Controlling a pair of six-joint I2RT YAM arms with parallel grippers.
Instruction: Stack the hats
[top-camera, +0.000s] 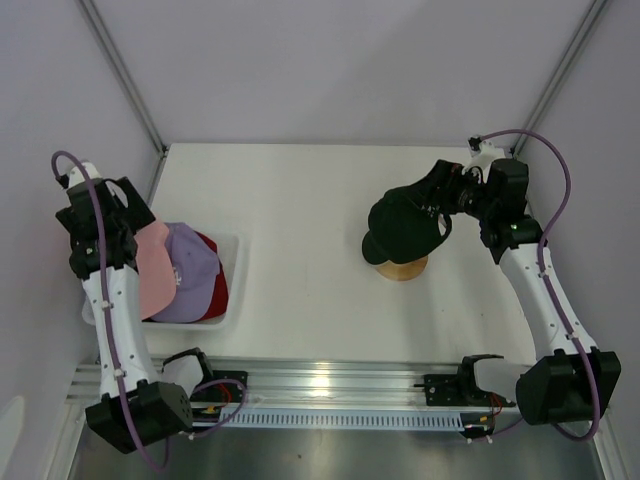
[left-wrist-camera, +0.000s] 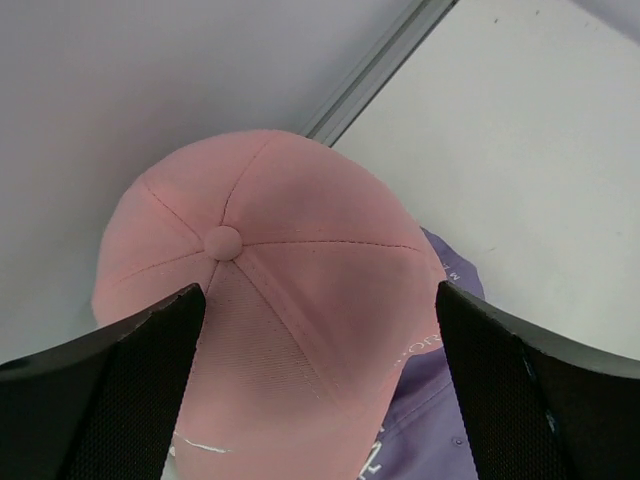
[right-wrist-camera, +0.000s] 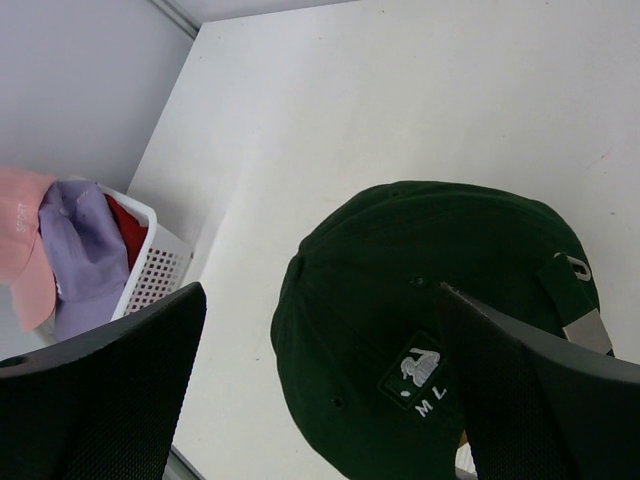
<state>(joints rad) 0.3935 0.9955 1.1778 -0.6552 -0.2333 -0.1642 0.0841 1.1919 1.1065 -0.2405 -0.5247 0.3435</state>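
White arms (top-camera: 116, 300) — black joints (top-camera: 555, 387) (purple cables (top-camera: 527, 132) looped alongside).

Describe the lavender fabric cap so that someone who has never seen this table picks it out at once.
On the white table, look to the left edge, where a white mesh basket holds three soft caps. The lavender fabric cap lies in the middle, between a pink cap on its left and a red cap peeking out on its right. It alone is pale purple.
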